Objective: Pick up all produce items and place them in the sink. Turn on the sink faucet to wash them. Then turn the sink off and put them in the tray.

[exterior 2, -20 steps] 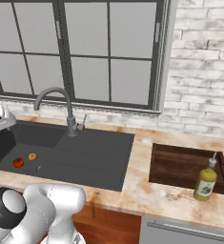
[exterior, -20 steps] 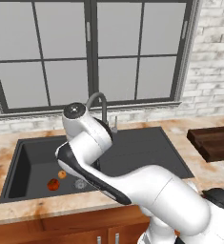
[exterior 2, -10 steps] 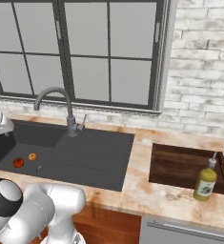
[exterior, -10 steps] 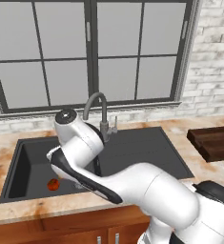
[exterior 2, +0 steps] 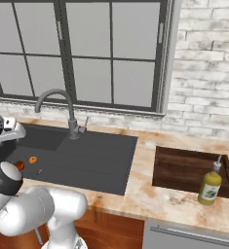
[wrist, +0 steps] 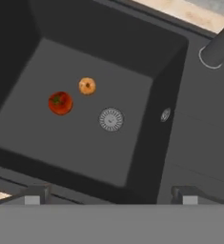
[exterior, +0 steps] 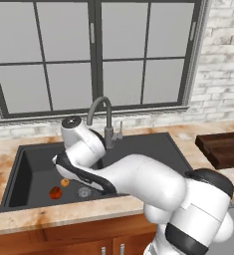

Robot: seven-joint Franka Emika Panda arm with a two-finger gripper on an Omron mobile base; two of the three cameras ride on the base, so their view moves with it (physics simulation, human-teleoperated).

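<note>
Two produce items lie on the floor of the sink basin: a red tomato and a smaller orange-tan ball, just left of the round drain. Both also show in the left base view, tomato and ball. My gripper hangs open above the basin's near wall, well above the produce, with nothing between its fingertips. The sink faucet arches over the basin's back edge, and no water shows. The dark wooden tray sits on the counter to the right.
A yellow-green bottle stands at the tray's front right corner. The ribbed drainboard lies between basin and tray. A window and a brick wall rise behind the counter, and my arm's elbow bulks over the sink's front.
The arm has swung a little left and lower over the basin. The tomato and the ball have not moved, and the gripper stays open.
</note>
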